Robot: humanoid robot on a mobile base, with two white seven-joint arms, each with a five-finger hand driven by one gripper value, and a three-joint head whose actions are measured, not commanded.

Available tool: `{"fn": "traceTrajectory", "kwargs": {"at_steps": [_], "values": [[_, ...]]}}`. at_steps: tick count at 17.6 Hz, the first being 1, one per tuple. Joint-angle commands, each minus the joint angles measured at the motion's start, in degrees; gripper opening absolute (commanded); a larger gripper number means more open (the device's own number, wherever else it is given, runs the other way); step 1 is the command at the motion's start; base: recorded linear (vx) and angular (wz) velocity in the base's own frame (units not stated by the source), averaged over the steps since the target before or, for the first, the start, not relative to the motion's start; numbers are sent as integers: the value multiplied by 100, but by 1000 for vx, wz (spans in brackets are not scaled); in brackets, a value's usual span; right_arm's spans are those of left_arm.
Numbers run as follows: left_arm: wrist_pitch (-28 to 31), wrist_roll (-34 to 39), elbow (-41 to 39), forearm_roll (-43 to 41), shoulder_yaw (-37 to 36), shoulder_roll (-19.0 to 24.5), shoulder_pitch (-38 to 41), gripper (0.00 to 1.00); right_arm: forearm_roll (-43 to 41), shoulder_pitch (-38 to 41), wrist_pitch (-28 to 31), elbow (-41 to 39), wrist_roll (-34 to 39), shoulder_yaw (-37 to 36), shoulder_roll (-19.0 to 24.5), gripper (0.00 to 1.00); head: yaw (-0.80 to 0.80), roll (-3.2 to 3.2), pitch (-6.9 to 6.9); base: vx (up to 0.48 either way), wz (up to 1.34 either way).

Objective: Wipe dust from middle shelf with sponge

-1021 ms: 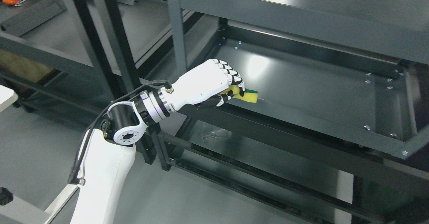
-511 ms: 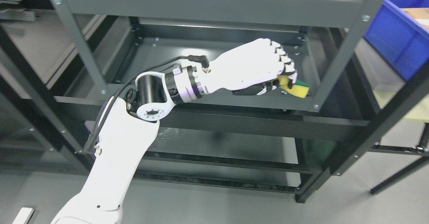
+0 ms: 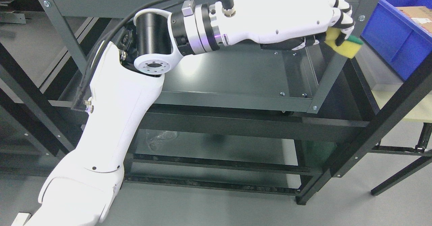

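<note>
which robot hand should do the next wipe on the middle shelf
Left. The left robot hand already grips the yellow and green sponge, raised by the front right post above the middle shelf. No right arm shows in view.

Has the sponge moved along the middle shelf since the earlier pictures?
Yes. The sponge, held in the left hand, has gone from the shelf's left end to its right front post.

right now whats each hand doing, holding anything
Left hand: shut on the sponge.
Right hand: not in view.
</note>
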Motion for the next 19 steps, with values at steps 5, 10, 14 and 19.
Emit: {"fn": "traceTrajectory", "kwargs": {"at_steps": [5,10,14,19], "values": [[25,-459,-162,563,77,152,91,1,0,3,4,-100,2,0,-100,100,0,0,0,25,71],[25,-433,-311,1503,410,2067,353,1,0,3,4,-100,2,0,-100,100,0,0,0,13,-91],[25,-424,-539,2689,833,3790,1127,1,0,3,4,-100,2,8,-100,100,0,0,0,16,-89],[25,-415,-470,3516,1315,5135,1470,2,0,3,4,-100,2,0,-100,100,0,0,-1,24,-60]]}}
